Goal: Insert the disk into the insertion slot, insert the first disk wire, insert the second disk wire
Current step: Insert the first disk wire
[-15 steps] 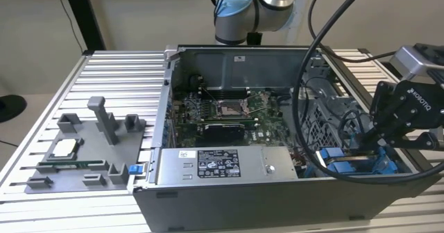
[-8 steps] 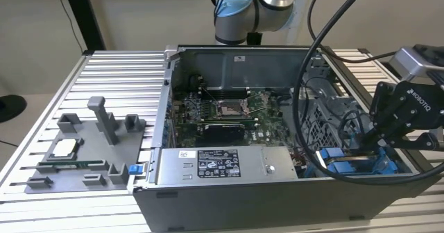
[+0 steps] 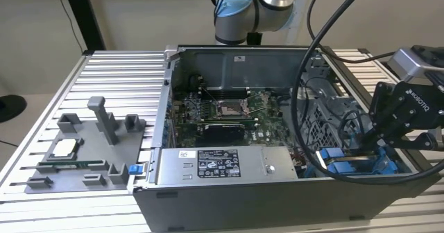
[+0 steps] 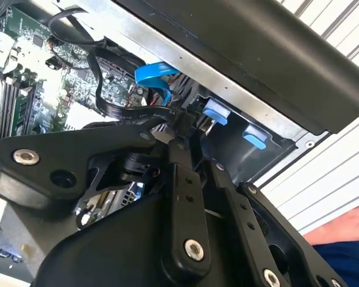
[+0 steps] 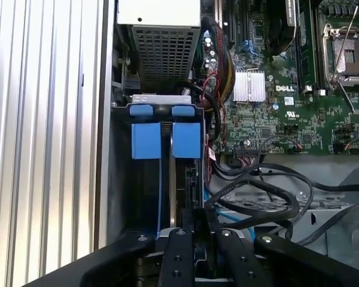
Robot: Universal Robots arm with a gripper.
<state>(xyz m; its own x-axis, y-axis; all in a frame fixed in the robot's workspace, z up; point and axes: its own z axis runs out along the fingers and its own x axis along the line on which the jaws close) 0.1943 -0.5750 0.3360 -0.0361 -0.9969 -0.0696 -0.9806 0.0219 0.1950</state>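
Note:
The disk [image 5: 186, 140] stands edge-on in the insertion slot [image 5: 116, 179], and the bright blue tabs of its frame show in both wrist views. In the exterior view the slot [image 3: 340, 165] lies at the open case's near corner, on the exterior view's right. My black gripper [image 3: 371, 149] hangs right over it. In the first wrist view my gripper [image 5: 194, 218] is down at the disk's end, its fingers closed together on a black disk wire [image 5: 257, 197]. In the second wrist view the same black wire [image 4: 131, 115] leads into the gripper [image 4: 182, 128]. A blue flat wire [image 4: 152, 75] loops beside it.
The grey labelled power-supply box [image 3: 218, 165] sits beside the slot, with the green motherboard [image 3: 229, 113] behind it. Thick black cables [image 3: 312, 87] hang across the case. A grey fixture plate [image 3: 83, 150] lies on the ribbed table. A person's blue sleeve [image 4: 347, 257] is beside the case.

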